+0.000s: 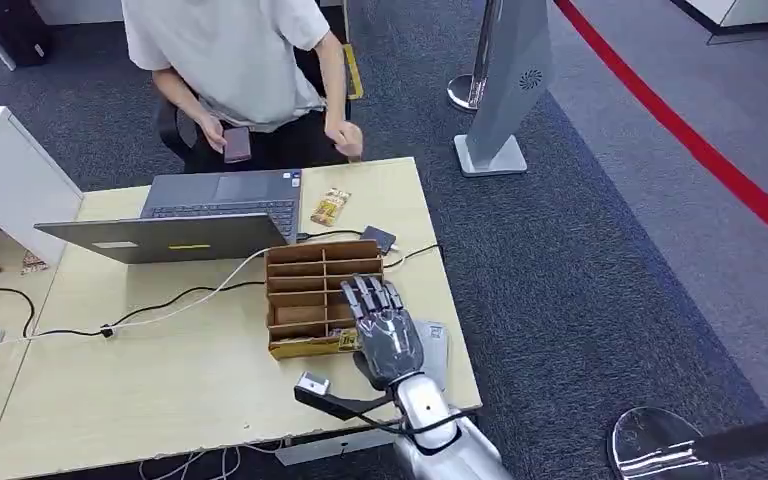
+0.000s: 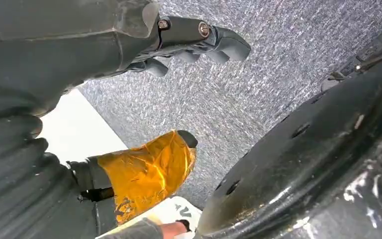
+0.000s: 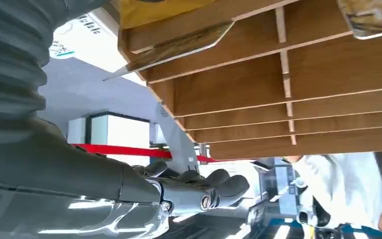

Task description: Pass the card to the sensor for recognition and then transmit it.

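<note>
The right hand (image 1: 385,325) is hovering over the right end of the wooden divided box (image 1: 310,285) on the worktop (image 1: 160,370), its fingers (image 1: 365,296) stretched forward and slightly apart, lying flat above the compartments and holding nothing that I can make out. In the right wrist view the box's slats are sitting close above the hand, and a thin card (image 3: 179,47) is leaning in one of the compartments near the box's end, so the card is judged to be still in the box, not yet lifted. A small dark flat device (image 1: 378,238) with a cable is lying on the worktop just behind the box (possibly the sensor, though I cannot tell for certain). The left hand (image 2: 144,42) is hanging over the carpet, its fingers extended with nothing between them. A person (image 1: 240,60) is sitting across the worktop behind an open laptop (image 1: 175,225), holding a phone (image 1: 237,143). By the look of things the task is only beginning: the card needs grasping, presenting to the sensor, then handing over, and none of these steps is showing as done.
</note>
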